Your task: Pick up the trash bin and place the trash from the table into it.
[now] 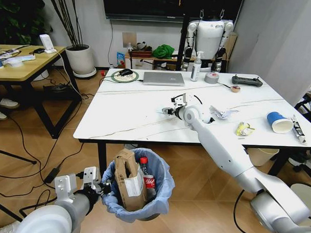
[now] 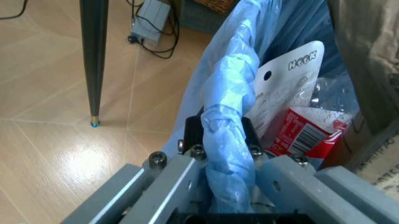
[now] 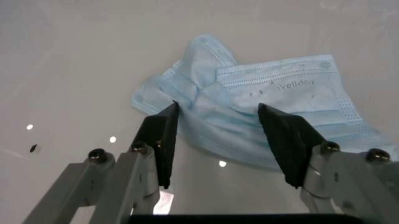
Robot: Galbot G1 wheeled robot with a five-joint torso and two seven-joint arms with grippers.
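Note:
The trash bin (image 1: 162,184), lined with a crinkled light-blue bag, hangs below the table's front edge. My left gripper (image 1: 99,186) is shut on its bagged rim (image 2: 225,140). Inside stand a torn brown cardboard box (image 1: 128,186) and a red-labelled bottle (image 1: 147,178). My right gripper (image 1: 172,108) is low over the white table (image 1: 125,115), open, its fingers on either side of a light-blue face mask (image 3: 268,105) lying flat. Crumpled white paper (image 1: 223,112), a yellow wrapper (image 1: 243,129) and a blue paper cup (image 1: 279,122) lie to the right on the table.
A laptop (image 1: 163,78), spray bottle (image 1: 196,67), tape roll (image 1: 212,77) and black controller (image 1: 247,81) line the table's far side. A yellow desk (image 1: 19,63) stands at the left. A cream bin (image 1: 261,155) sits under the table's right end. A black table leg (image 2: 93,60) is close to the trash bin.

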